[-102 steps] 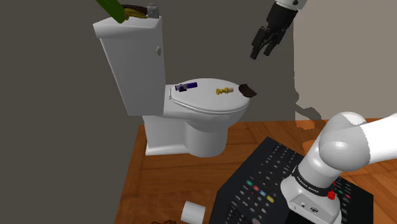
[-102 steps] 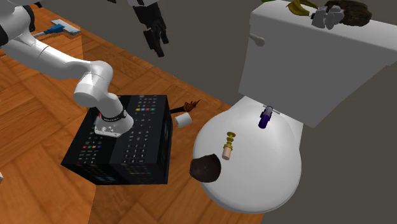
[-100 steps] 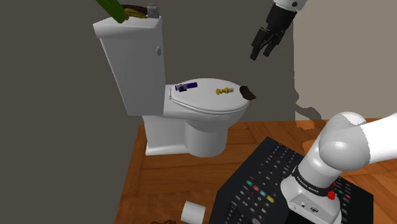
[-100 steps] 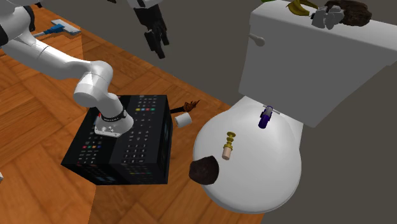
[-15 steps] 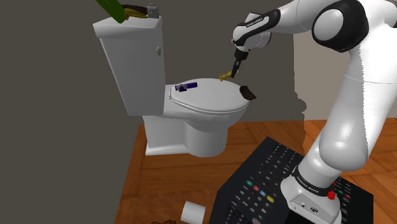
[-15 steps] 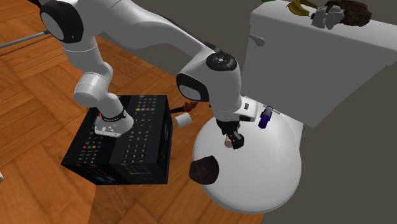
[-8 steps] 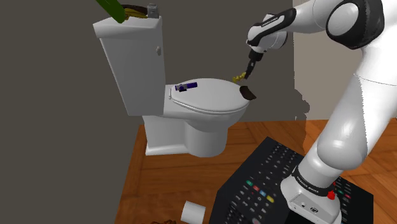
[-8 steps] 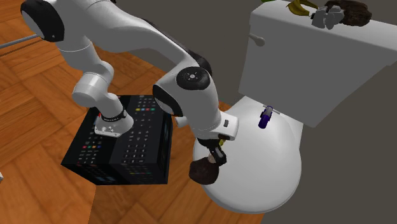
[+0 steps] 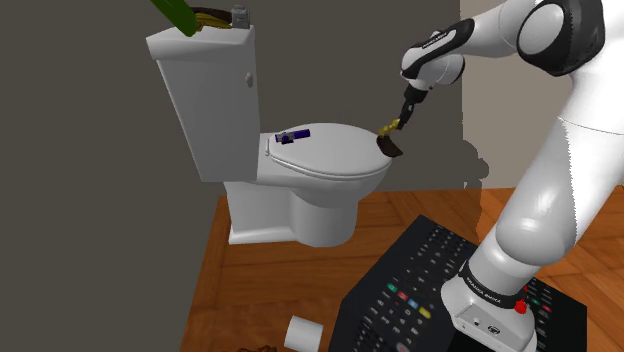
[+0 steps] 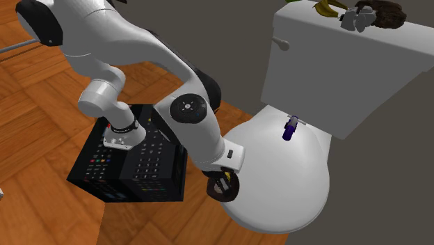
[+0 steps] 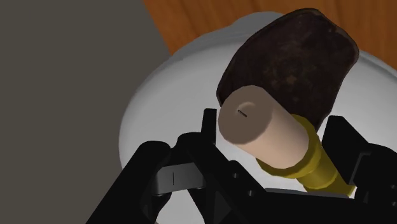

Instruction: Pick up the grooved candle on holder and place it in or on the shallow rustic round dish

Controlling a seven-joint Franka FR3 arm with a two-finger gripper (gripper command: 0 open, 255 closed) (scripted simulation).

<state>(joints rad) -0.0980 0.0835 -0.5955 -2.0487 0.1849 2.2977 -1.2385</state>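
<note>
Candle, cream and cylindrical on a brass-yellow holder, hanging just over the dark brown round dish

Black two-finger gripper is clamped on the one candle's holder. The candle's long axis is tilted, with the wick end facing the wrist camera. The single dish sits at the white toilet lid's edge, and one small purple thing lies there too. Lettering on the arm's base ring is too small to read.

A white toilet stands on wooden floor against dark grey walls.
</note>
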